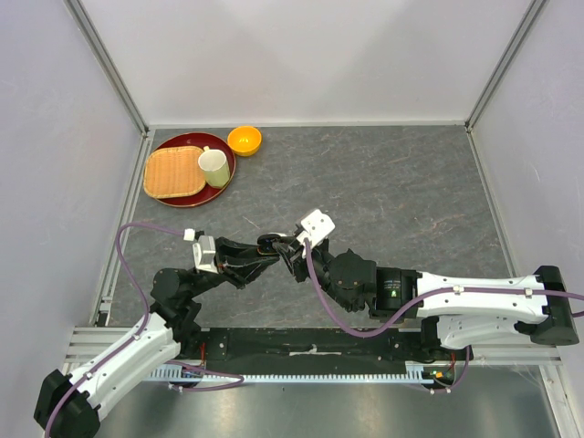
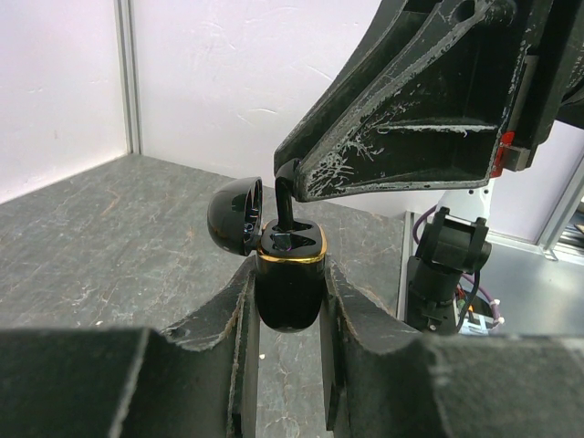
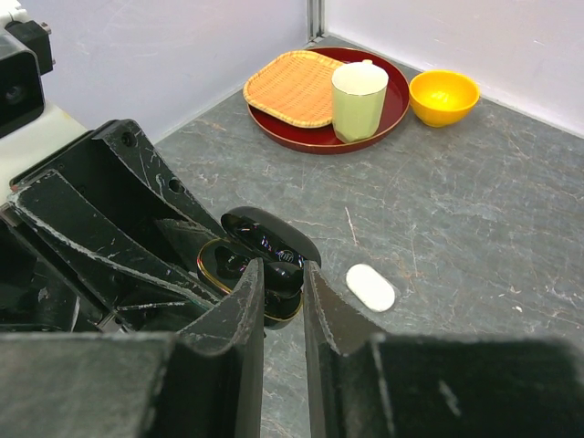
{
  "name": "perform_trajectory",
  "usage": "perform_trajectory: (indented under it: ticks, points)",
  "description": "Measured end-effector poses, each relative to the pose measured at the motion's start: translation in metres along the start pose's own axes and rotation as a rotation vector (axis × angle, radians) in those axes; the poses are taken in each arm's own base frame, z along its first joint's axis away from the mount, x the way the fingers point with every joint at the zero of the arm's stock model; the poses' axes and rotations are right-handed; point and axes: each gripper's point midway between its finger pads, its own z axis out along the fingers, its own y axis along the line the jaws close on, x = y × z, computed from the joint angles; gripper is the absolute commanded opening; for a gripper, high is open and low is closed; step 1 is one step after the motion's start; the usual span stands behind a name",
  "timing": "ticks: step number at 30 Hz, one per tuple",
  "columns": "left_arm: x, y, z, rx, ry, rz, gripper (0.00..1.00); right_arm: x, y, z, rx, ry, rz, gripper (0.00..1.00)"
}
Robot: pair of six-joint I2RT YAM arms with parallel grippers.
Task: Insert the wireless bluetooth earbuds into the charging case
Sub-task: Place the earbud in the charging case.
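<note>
The black charging case (image 2: 290, 297) with a gold rim is held upright above the table, my left gripper (image 2: 290, 274) shut on its body. Its lid (image 2: 235, 215) hangs open to the back. A black earbud (image 2: 286, 203) is pinched in my right gripper (image 3: 284, 266), its stem reaching down into one slot of the case. In the right wrist view the earbud (image 3: 286, 274) sits between the fingers, right over the case's rim (image 3: 217, 260). From above, both grippers meet at mid-table (image 1: 278, 248). No other earbuds show.
A white pebble-shaped case (image 3: 370, 286) lies closed on the grey table below and just behind the gripper tips. At the far left stand a red tray (image 1: 187, 197) with a woven mat (image 1: 173, 172) and a pale cup (image 1: 214, 168), and an orange bowl (image 1: 244, 140).
</note>
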Motion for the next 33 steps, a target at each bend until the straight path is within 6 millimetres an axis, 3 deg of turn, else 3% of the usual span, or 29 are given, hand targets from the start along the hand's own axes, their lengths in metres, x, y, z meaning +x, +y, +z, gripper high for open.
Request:
perform_trajectory:
  ticks: [24,27,33]
  points:
    - [-0.004,0.001,0.001,-0.004,-0.015,0.011,0.02,0.005,0.005,0.004,-0.003,0.028,0.010,0.42]
    - [-0.004,0.001,0.001,-0.004,-0.016,0.012,0.02,0.004,0.004,0.004,0.001,0.027,0.016,0.49]
    - [-0.006,0.001,0.002,-0.003,-0.021,0.015,0.02,-0.005,0.001,-0.001,0.006,0.005,0.057,0.74]
